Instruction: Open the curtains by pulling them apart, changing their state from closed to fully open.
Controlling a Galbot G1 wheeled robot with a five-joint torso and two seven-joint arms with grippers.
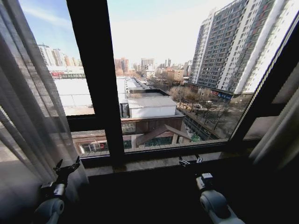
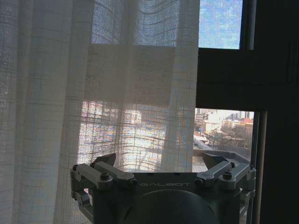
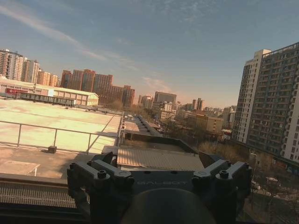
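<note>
— Looking out, what do you have?

— The curtains (image 1: 28, 107) are parted to the window's left and right edges. Your left gripper (image 1: 65, 169) hovers with jaws apart beside the left panel (image 2: 93, 93), holding nothing; your right gripper (image 1: 190, 161) sits above the sill (image 1: 149, 163), jaws apart too.

— Advice?

— Catch the left panel's inner edge and sweep it outward. City rooftops lie beyond the glass.

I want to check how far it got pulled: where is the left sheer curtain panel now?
In the head view, the left sheer curtain panel hangs bunched at the window's far left edge, left of the dark window post, just above the open left gripper.
</note>
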